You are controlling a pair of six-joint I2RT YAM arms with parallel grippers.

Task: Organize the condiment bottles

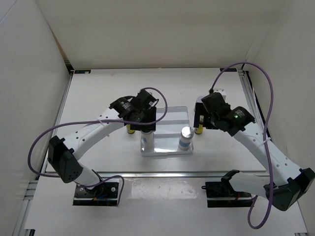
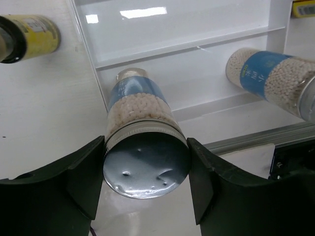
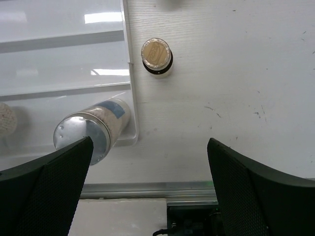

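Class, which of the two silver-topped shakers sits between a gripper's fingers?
The left shaker, at the tray's near-left corner, between the left gripper's fingers; the right shaker stands free.

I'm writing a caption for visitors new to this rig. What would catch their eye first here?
First, the left gripper clamped on the silver top of a white shaker standing in the near left corner of the white tray. A second shaker stands in the tray's near right corner, and the right gripper hangs open just outside it, near a yellow bottle on the table.
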